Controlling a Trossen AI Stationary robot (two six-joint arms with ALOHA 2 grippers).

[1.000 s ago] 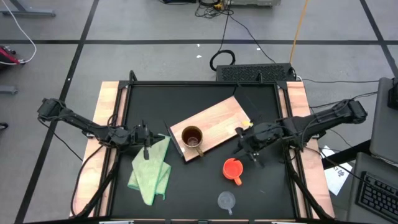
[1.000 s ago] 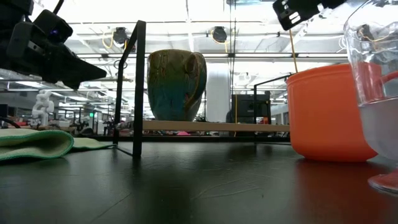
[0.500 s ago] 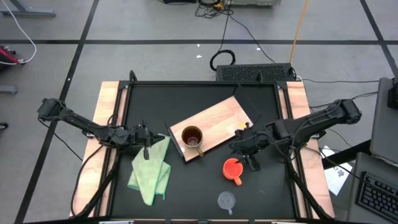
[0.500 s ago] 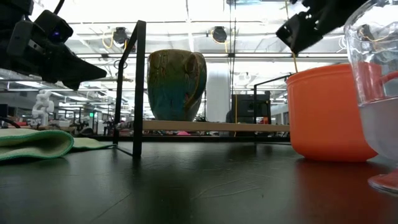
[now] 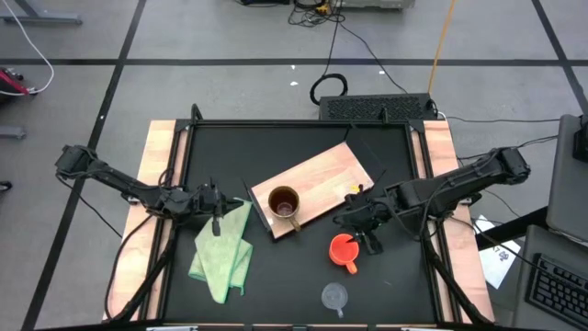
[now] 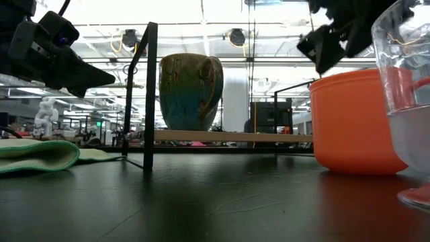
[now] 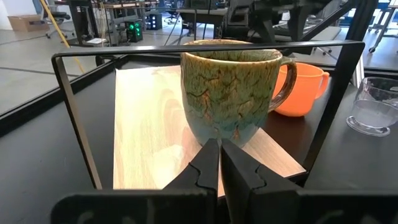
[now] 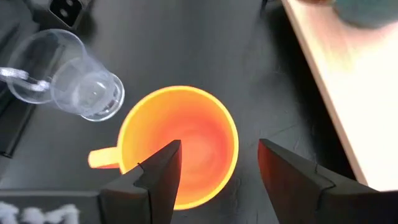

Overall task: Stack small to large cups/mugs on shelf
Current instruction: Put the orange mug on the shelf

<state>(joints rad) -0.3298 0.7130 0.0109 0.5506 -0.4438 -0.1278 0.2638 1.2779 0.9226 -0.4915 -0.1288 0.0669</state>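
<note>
The brown mug point(image 5: 283, 203) stands upright on the near end of the light-wood shelf point(image 5: 317, 180); it also shows in the left wrist view point(image 7: 230, 87). The orange mug point(image 5: 344, 250) stands on the black table, handle toward the near edge. The clear glass cup point(image 5: 333, 296) stands near the front edge. My right gripper point(image 5: 356, 223) is open, hovering just above the orange mug's far rim point(image 8: 180, 144). My left gripper point(image 5: 217, 199) is shut and empty above the green cloth point(image 5: 225, 253), left of the shelf.
A black wire frame point(image 7: 205, 50) stands at the shelf's near end around the brown mug. The green cloth lies crumpled at the left. Bare black tabletop lies between the orange mug and the cloth.
My right gripper has moved toward the table's left and near edge, coming down from beside the shelf to over the orange mug. The mugs, the glass and the left arm have kept still.
</note>
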